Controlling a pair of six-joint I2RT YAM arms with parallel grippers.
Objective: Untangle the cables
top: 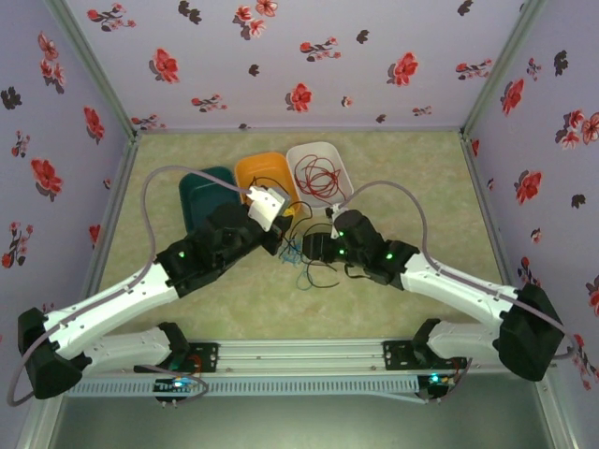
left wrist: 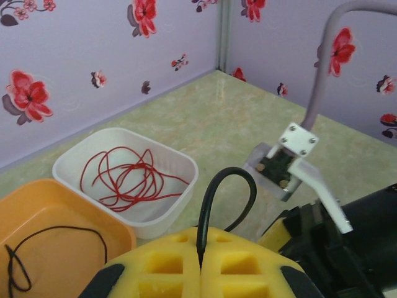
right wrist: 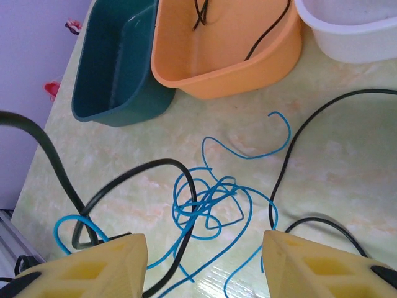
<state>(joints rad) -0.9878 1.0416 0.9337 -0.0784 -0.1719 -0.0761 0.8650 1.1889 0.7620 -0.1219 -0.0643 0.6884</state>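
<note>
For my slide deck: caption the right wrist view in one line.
Open right end effector above the tangled blue cable, green bin and orange bin beyond.

- The worktop (top: 426,178) was bare on the right, so a pincer could pass there.
- The green bin (top: 198,192), orange bin (top: 262,171) and white bin (top: 318,146) blocked the back in a row.
- The blue cable (right wrist: 205,200) and black cable (right wrist: 287,154) lay tangled below the gap of the right pincer (right wrist: 205,251).
- The left arm (top: 187,262) and right arm (top: 416,267) were close together in the middle, with little room between.
</note>
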